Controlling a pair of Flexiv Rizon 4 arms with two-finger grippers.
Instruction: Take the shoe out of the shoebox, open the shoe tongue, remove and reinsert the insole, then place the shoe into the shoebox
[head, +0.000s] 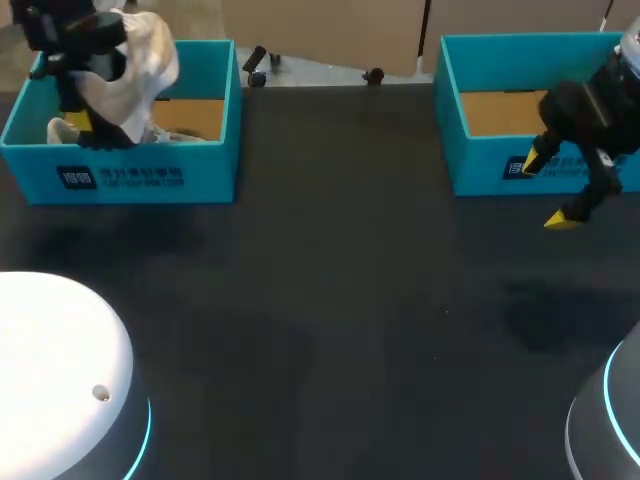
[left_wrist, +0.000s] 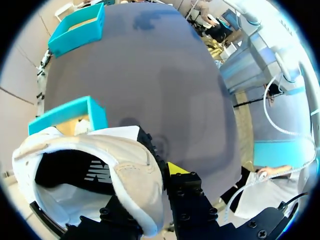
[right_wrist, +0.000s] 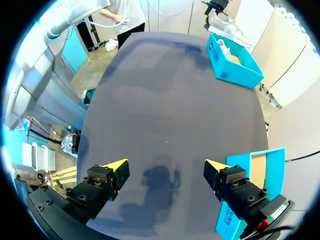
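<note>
At far left, gripping the shoe (head: 140, 70) with the left gripper (head: 82, 118), closed on the cream upper near the collar. Seen from the left wrist view with one yellow tip against the outside of the upper and the other finger hidden behind the fabric, so taken as a firm pinch rather than a loose touch. Hanging over the left shoebox (head: 150, 180), mostly above its teal walls; impossible to tell whether the lowest part touches the cardboard floor. Looking into the shoe's mouth from the wrist: dark lining inside, with no telling whether the insole sits in place. Moving rightward, only bare dark table (head: 340, 280) between the two boxes. Further right, the right shoebox (head: 480, 165), with nothing but its brown floor showing inside. Just in front of that box's near wall, hovering over the table with the right gripper (head: 547, 192), spread wide and holding nothing, as confirmed in the right wrist view. Judged by this layout: only the first step under way, lifting the shoe out and not yet setting it on the table. Left to do: opening the tongue, pulling out and refitting the insole, and returning the shoe to a box.
</note>
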